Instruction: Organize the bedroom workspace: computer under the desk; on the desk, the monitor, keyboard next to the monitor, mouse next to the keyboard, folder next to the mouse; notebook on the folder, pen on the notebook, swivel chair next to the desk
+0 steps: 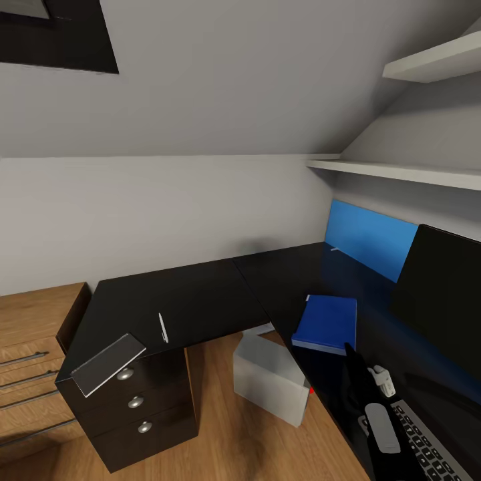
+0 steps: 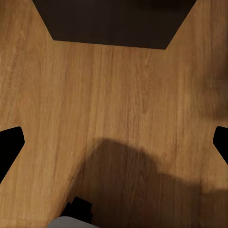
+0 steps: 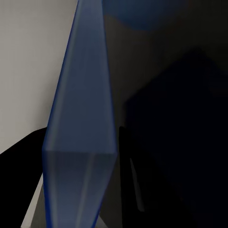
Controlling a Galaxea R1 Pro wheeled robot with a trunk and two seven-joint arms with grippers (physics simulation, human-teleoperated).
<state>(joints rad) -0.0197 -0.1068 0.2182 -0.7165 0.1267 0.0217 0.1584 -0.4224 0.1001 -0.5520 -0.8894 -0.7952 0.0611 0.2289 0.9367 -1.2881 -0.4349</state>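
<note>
The blue folder (image 1: 325, 323) is held just above the black desk (image 1: 200, 294), in front of the monitor (image 1: 441, 307). My right gripper (image 1: 349, 352) reaches to the folder's near edge. In the right wrist view its dark fingers (image 3: 130, 171) stand on either side of the folder (image 3: 80, 118) and press on it. The keyboard (image 1: 431, 444) lies beside that arm. On the desk's left wing rest the white pen (image 1: 162, 327) and, at the corner, the notebook (image 1: 108, 364). The computer (image 1: 270, 379) stands on the floor at the desk's inner corner. My left gripper (image 2: 114, 142) hangs open over the wood floor.
A light-wood drawer unit (image 1: 33, 361) stands left of the desk, whose left wing has black drawers (image 1: 137, 401). White shelves (image 1: 401, 172) run along the wall above the blue back panel (image 1: 371, 237). Open wood floor (image 1: 220, 427) lies between the desk's wings.
</note>
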